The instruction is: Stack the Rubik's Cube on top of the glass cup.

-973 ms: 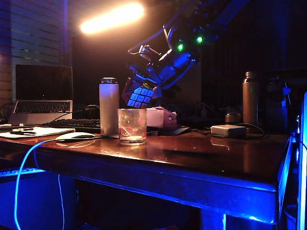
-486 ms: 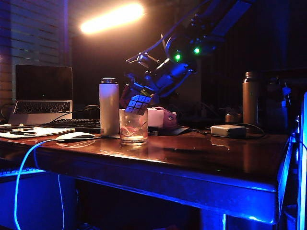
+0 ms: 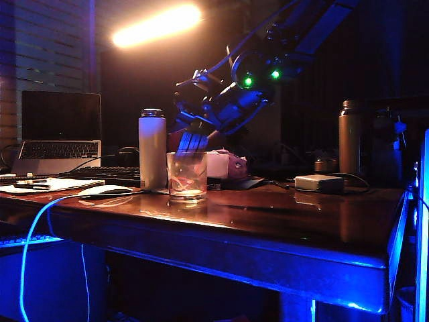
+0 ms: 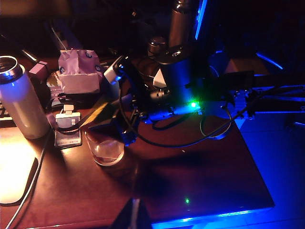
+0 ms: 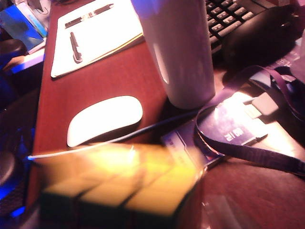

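Observation:
The glass cup (image 3: 186,177) stands on the wooden table near its front edge, beside the white bottle (image 3: 152,149). The Rubik's Cube (image 3: 193,142) lies tilted on the cup's rim, its lower edge dipping into the mouth. My right gripper (image 3: 196,134) hangs directly over the cube, its fingers on either side of it. In the right wrist view the cube's yellow face (image 5: 119,186) is blurred while the table behind is sharp. My left gripper (image 4: 136,217) hovers shut and empty over the front edge, well short of the cup (image 4: 106,151).
A white mouse (image 5: 105,119), a notebook with a pen (image 5: 95,33) and a keyboard (image 5: 233,19) lie to the left of the bottle (image 5: 178,52). A card on a lanyard (image 5: 228,126) lies beside the cup. A pale adapter (image 3: 319,182) and a tall brown bottle (image 3: 349,137) stand to the right.
My right gripper has come down with the cube from above the cup onto its rim. The cube now rests there tilted, and the jaws have spread. The left arm has kept still.

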You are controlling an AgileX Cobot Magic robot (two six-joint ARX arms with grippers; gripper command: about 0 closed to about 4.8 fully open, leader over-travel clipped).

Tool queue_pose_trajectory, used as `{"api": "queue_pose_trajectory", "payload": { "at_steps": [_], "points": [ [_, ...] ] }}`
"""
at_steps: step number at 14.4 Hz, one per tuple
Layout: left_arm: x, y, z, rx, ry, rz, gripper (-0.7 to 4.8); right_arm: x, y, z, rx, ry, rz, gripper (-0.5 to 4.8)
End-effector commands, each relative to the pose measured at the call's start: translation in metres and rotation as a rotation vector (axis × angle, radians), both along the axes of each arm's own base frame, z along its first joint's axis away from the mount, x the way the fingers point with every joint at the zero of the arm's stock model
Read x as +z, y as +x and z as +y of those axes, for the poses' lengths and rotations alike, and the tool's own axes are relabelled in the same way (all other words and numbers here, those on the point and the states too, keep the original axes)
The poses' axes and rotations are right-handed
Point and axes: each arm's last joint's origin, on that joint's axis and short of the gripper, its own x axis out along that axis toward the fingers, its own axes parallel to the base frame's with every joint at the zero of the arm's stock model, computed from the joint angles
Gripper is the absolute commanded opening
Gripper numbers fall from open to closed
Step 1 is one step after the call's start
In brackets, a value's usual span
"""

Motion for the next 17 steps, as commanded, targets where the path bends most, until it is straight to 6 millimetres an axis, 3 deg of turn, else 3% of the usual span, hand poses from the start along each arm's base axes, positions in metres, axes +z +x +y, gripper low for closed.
{"api": "queue_pose_trajectory", "payload": {
  "at_steps": [1, 8, 12, 13, 14, 15, 17],
  "points": [
    [0.003, -0.001, 0.0, -0.008, -0.004, -0.019, -0.04, 0.008, -0.001, 0.001, 0.007, 0.014, -0.032, 4.2],
    [0.002, -0.001, 0.0, -0.008, -0.004, -0.013, -0.04, 0.026, -0.003, 0.0, 0.002, 0.037, -0.099, 4.2],
    [0.003, -0.001, 0.0, -0.008, -0.004, -0.014, -0.04, 0.06, -0.013, -0.009, -0.032, 0.015, -0.165, 4.15],
    [0.003, -0.001, 0.0, -0.009, -0.004, -0.014, -0.04, 0.069, -0.017, -0.013, -0.08, -0.002, -0.176, 3.01],
    [0.003, -0.001, 0.0, -0.009, -0.004, -0.013, -0.04, 0.078, -0.02, -0.017, -0.104, -0.006, -0.184, 0.85],
    [0.002, -0.002, 0.0, -0.009, -0.004, -0.011, -0.04, 0.089, -0.024, -0.021, -0.108, -0.002, -0.193, 0.02],
    [0.004, -0.009, 0.001, -0.025, -0.01, -0.007, -0.04, 0.124, -0.044, -0.04, -0.137, -0.046, -0.183, -0.01]
  ]
}}
